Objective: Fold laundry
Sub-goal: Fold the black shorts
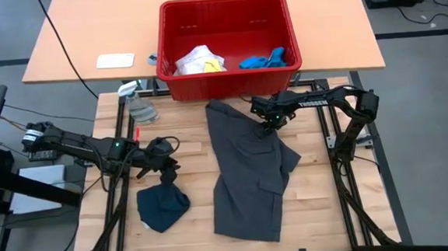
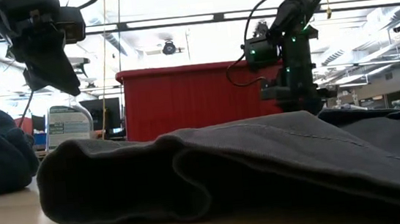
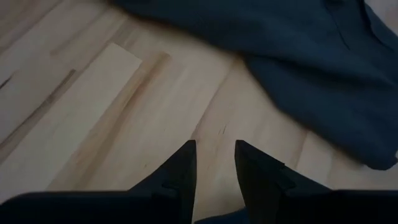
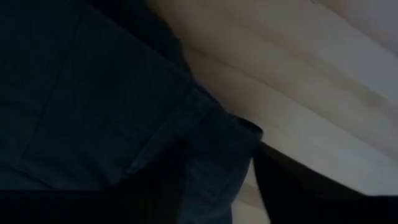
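At about nine o'clock on the wooden table [image 1: 187, 155] the left gripper [image 1: 169, 168] hangs well above the boards, its two dark fingers [image 3: 180, 171] a narrow gap apart with nothing between them, bare wood showing through the gap in the left wrist view. Just below it, toward seven o'clock, lies the small navy piece [image 1: 163, 205], bunched into a soft rounded heap with a pointed lower corner; in the low view it shows as a dark mound at the left edge. Near ten o'clock a clear spray bottle [image 1: 134, 102] lies at the table's edge. Down the middle, from twelve to six o'clock, the dark grey shorts [image 1: 250, 170] lie spread long and mostly flat, the cloth matte and thick, with one flap folded over at three o'clock and a rolled hem that fills the foreground of the low view. At twelve o'clock, beyond the table, the red basket [image 1: 227, 43] holds a crumpled yellow shirt [image 1: 201, 61] with pale cloth and a small bright blue piece [image 1: 265, 59]. At one o'clock the right gripper [image 1: 270, 119] is down on the upper right edge of the shorts, its fingers set on either side of a seamed fold of grey cloth in the right wrist view; whether they have it firmly pinched I cannot tell.
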Motion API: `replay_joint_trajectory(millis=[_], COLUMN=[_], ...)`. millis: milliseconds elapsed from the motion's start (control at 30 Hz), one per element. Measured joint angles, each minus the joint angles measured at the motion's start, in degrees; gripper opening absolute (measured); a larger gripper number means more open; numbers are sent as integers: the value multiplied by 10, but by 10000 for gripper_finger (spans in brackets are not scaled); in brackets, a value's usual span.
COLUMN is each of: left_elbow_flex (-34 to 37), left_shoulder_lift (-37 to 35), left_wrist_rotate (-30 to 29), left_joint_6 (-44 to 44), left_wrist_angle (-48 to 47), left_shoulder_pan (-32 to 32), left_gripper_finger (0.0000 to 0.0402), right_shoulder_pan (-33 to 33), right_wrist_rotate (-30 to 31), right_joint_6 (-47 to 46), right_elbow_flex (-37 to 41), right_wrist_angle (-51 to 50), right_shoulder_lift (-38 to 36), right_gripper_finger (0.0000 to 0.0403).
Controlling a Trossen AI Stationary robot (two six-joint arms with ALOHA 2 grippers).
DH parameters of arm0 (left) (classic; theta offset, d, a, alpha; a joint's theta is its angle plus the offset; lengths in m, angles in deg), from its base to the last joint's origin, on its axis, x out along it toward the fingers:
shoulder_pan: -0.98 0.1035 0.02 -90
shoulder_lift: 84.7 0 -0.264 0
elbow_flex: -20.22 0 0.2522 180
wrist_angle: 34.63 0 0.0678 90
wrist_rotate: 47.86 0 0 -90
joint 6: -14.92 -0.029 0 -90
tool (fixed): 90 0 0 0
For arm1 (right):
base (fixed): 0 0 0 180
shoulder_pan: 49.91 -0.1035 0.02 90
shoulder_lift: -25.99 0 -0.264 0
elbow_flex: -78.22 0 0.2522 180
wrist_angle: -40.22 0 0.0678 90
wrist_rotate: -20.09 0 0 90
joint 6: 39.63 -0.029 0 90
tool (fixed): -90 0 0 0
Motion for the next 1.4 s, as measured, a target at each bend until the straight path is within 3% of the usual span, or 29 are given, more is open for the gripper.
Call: replay_joint_trajectory(millis=[167, 367, 567, 833, 933, 1033, 1233, 1300, 1400], left_elbow_flex=[0, 0, 0, 0, 0, 0, 0, 0, -1], left_shoulder_lift=[0, 0, 0, -21, -41, -64, -80, -71, -42], left_wrist_rotate=[0, 0, 0, 37, 49, 50, 23, 16, 6], left_joint_6=[43, 58, 58, 61, 70, 80, 98, 99, 66], left_wrist_angle=[9, 75, 158, 205, 184, 149, 139, 145, 149], left_shoulder_pan=[0, 0, 0, -14, -22, -23, -5, 0, 3], left_gripper_finger=[114, 114, 114, 114, 114, 114, 114, 114, 114], right_shoulder_pan=[-10, -68, -144, -190, -197, -192, -189, -183, -173], right_wrist_rotate=[-49, -106, -136, -143, -150, -180, -181, -177, -149], right_joint_6=[2, -86, -191, -287, -309, -312, -251, -245, -237], right_elbow_flex=[0, -29, -39, -39, -39, -38, -39, -39, -39], right_wrist_angle=[2, 41, 338, 750, 826, 841, 850, 823, 697], right_shoulder_lift=[-21, -115, -166, 10, 67, 92, 64, 43, 8], right_gripper_finger=[21, 10, 9, 8, 35, 95, 206, 225, 232])
